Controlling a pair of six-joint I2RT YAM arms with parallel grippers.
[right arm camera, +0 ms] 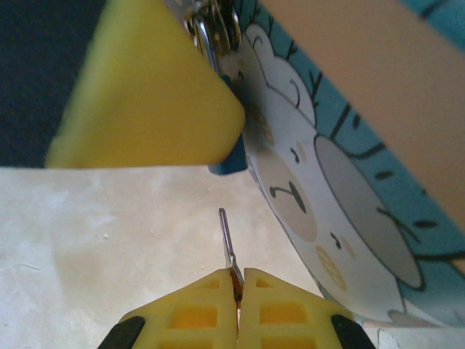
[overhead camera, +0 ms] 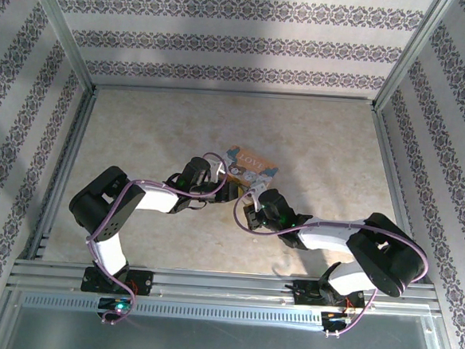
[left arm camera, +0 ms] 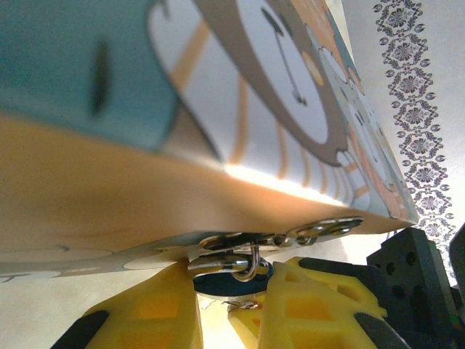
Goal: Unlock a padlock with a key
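Clamping the padlock [left arm camera: 221, 285], the left tool [left arm camera: 232, 294] held it just ahead of itself against the hasp [left arm camera: 320, 231] of the picture box [overhead camera: 249, 166], which was marked "LOVE", its contents hidden. The right tool [right arm camera: 237, 280], pressed together on the key [right arm camera: 227, 236], aimed it near the padlock's teal end, not touching.

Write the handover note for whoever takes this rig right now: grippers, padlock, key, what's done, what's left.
Left gripper: shut on the padlock, which is hooked through the metal clasp on the orange side of the picture box.
Right gripper: shut on the key, with the blade pointing at the padlock's teal end, a gap between them.
Done: padlock and key both gripped, key roughly lined up.
Left: insert the key, turn it, open the padlock.
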